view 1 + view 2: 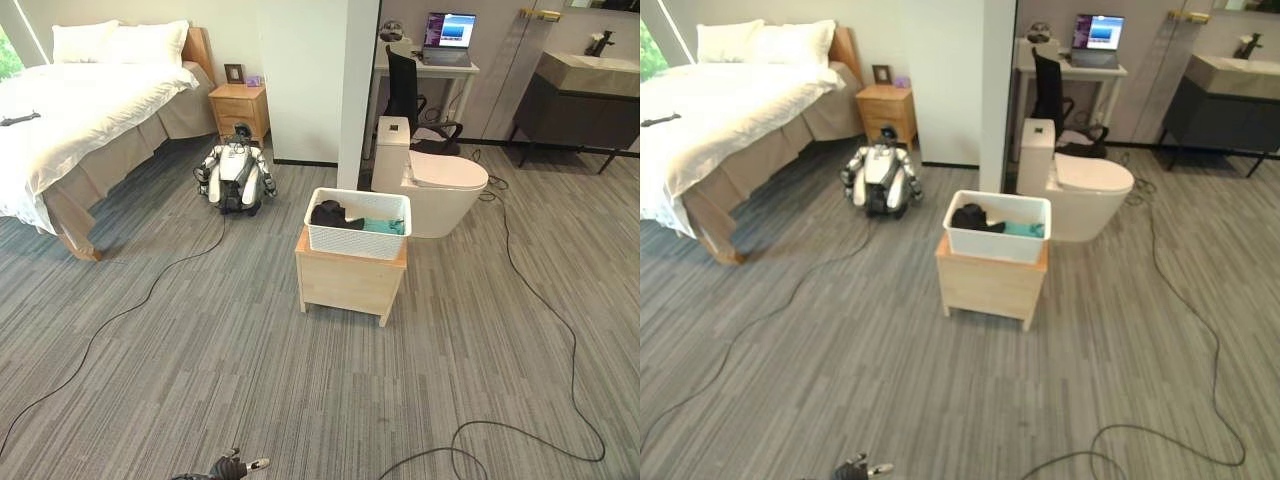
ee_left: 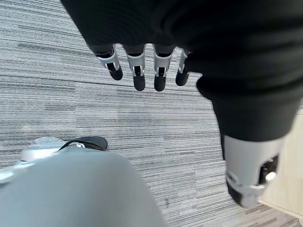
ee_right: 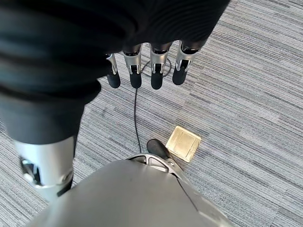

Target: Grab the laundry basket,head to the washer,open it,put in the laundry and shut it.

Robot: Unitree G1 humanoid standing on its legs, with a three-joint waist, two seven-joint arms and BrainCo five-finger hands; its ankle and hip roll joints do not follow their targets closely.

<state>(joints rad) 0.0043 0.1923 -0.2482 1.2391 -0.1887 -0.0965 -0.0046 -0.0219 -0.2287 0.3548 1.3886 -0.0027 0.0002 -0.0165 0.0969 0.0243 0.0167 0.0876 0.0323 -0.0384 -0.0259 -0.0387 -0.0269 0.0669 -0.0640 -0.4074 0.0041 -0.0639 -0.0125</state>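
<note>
Grey striped carpet [image 1: 250, 380] between bed [image 1: 90, 110] and toilet [image 1: 435, 185] | laundry basket [image 1: 357, 222] squarely atop small wooden stand [image 1: 350, 280], raised for easy lifting | left hand [image 2: 142, 71], right hand [image 3: 147, 71] hang slack, fingers straight, holding nothing, basket well ahead.

One white laundry basket [image 1: 357, 224] sits on one small wooden stand [image 1: 349, 282], holding two pieces of laundry: one black garment [image 1: 334, 214] and one teal garment [image 1: 384, 227]. One bed [image 1: 85, 115] carries two pillows [image 1: 120, 41]. There is one nightstand [image 1: 239, 108], one toilet [image 1: 428, 178], one office chair [image 1: 406, 95], one laptop [image 1: 449, 38] on one desk [image 1: 425, 68], one sink vanity [image 1: 580, 96], and one brass floor plate [image 3: 183, 143].
</note>
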